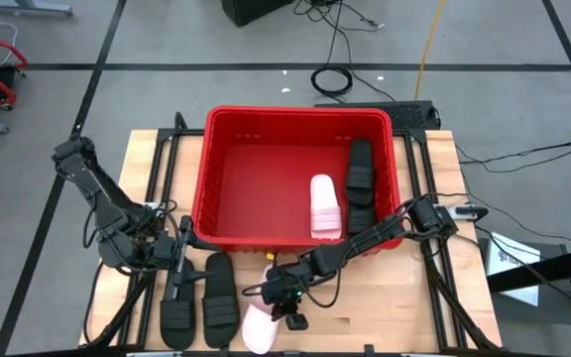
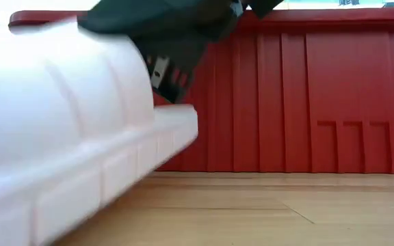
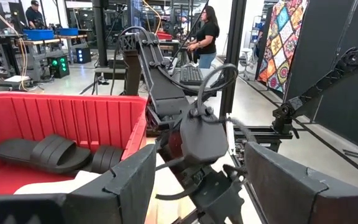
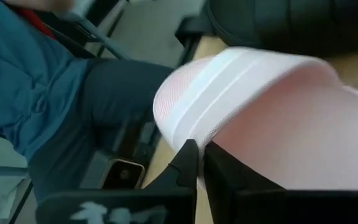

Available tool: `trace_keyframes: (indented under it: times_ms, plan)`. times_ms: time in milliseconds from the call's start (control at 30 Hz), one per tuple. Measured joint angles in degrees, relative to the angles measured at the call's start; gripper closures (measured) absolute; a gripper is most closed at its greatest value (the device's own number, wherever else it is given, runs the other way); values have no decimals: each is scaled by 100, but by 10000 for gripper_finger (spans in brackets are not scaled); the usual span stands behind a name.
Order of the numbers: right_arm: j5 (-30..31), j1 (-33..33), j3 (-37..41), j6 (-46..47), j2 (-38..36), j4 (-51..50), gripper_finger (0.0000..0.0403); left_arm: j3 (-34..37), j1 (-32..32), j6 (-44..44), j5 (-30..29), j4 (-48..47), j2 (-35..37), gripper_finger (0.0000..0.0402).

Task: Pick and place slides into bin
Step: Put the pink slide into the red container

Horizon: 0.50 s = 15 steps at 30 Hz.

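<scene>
Pale slide clamped in right gripper, just outside bin. Inside: one pale, two black. Two black slides left beside idle left gripper, fingers spread.

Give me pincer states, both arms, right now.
Left pincer: open, empty, above the two black slides in front of the bin.
Right pincer: shut on the white slide.

I found no text, label, brand or number that I could read on anything: not on the bin, the slides, or my arms.
</scene>
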State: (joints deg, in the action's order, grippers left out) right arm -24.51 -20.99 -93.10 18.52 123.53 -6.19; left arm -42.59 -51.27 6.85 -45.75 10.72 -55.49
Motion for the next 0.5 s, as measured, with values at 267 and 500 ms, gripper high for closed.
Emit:
trace_keyframes:
  times_ms: [267, 500]
  plan:
    - [-499, 159, 0, -119, -51, 751, 399, 0, 0, -2, 0, 2, -2, 151]
    - [-1296, 203, 0, -87, -62, 1405, 399, 0, 1, -66, 0, 79, -2, 151]
